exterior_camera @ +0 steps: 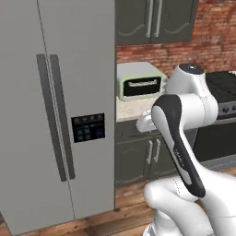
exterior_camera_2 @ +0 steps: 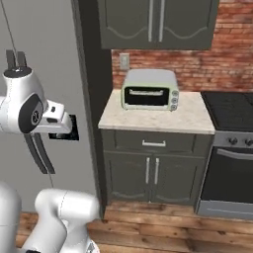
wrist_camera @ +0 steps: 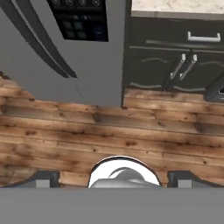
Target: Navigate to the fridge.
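I have the fridge (exterior_camera: 57,110) close ahead and to my left: in the left base view its two light-grey doors tower over everything, with the twin dark bar handles (exterior_camera: 56,117) and the black dispenser panel (exterior_camera: 88,127) plainly readable. In the right base view it sits at the far left edge, with the toaster oven (exterior_camera_2: 150,89) on the marble counter (exterior_camera_2: 158,118) nearer the middle. I judge the drive mostly done; what seems left is a shift leftward so the base squares up on the doors. The gripper (wrist_camera: 113,177) points down at the wooden floor (wrist_camera: 109,135), its tips well apart at the bottom corners of the hand view, jaws spread and holding nothing.
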Available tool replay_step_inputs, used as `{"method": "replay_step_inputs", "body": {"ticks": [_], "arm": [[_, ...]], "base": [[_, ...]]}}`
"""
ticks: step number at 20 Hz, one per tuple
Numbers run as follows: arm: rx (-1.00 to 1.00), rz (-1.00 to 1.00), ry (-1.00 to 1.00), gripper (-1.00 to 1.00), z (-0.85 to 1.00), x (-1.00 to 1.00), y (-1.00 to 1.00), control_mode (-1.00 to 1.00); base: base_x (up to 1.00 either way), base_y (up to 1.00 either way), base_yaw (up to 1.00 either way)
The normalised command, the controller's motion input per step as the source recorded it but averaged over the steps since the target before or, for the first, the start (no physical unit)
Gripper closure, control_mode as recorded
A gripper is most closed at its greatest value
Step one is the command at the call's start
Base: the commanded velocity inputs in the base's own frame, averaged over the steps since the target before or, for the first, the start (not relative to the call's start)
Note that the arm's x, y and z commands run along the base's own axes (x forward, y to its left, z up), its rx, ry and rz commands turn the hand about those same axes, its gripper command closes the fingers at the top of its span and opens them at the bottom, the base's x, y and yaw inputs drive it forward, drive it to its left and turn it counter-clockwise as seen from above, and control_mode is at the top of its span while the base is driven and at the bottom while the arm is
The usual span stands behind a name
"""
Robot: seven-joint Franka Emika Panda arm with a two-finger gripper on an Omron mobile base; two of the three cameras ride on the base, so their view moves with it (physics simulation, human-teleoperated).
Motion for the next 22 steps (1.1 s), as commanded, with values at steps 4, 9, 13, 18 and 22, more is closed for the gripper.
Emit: {"method": "replay_step_inputs", "body": {"ticks": [4,9,13,18,22], "arm": [[0.00,0.00,0.00,-1.00,0.00,0.00,0.00,1.00],[0.00,0.00,0.00,-1.00,0.00,0.00,0.00,1.00],[0.00,0.00,0.00,-1.00,0.00,0.00,0.00,1.00],[0.00,0.00,0.00,-1.00,0.00,0.00,0.00,1.00],[0.00,0.00,0.00,-1.00,0.00,0.00,0.00,1.00]], "base": [[0.00,1.00,0.00],[0.14,1.00,0.00],[0.44,1.00,0.00],[0.72,0.77,0.00],[0.48,-0.48,0.00]]}}
